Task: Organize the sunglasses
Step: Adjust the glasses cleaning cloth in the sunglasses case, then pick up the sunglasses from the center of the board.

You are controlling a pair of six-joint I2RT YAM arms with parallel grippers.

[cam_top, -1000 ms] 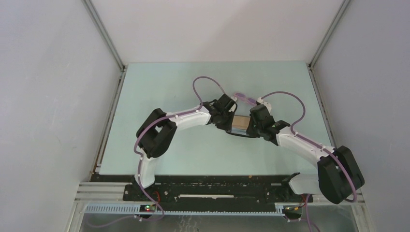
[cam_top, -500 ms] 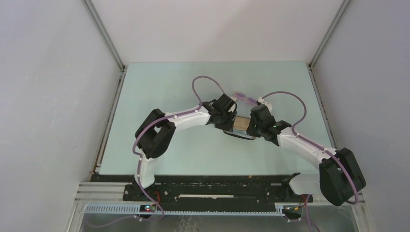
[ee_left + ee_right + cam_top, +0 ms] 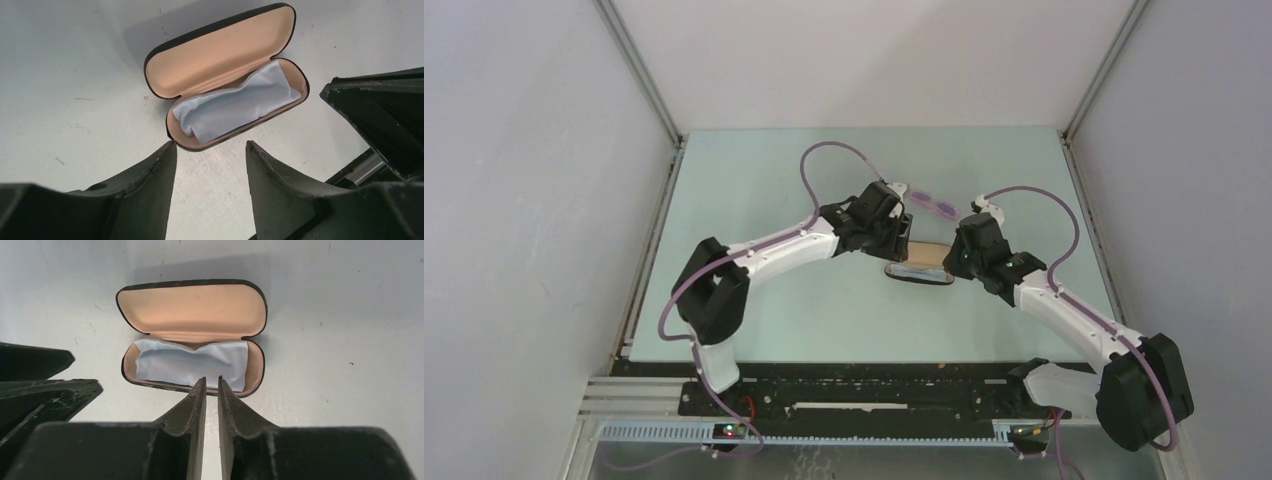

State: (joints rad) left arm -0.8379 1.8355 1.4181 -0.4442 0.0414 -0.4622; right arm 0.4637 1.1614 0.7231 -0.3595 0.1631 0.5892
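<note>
The sunglasses (image 3: pixel 933 205), a slim pink-purple pair, lie on the table beyond both grippers and do not show in the wrist views. The black case (image 3: pixel 921 264) lies open between the grippers, its tan lid (image 3: pixel 192 307) folded back and a light blue cloth (image 3: pixel 192 362) in its base. It also shows in the left wrist view (image 3: pixel 220 60) with the cloth (image 3: pixel 240 102). My left gripper (image 3: pixel 902 240) (image 3: pixel 210 146) is open and empty, just short of the case's end. My right gripper (image 3: pixel 956 260) (image 3: pixel 211 379) is shut and empty, its tips over the case's near rim.
The pale green table (image 3: pixel 774 200) is walled by white panels at the left, back and right. The right gripper's black body (image 3: pixel 385 110) shows at the right of the left wrist view, and the left gripper's body (image 3: pixel 40 385) at the left of the right wrist view.
Both grippers have risen a little from the case. The case now lies uncovered and open between them.
</note>
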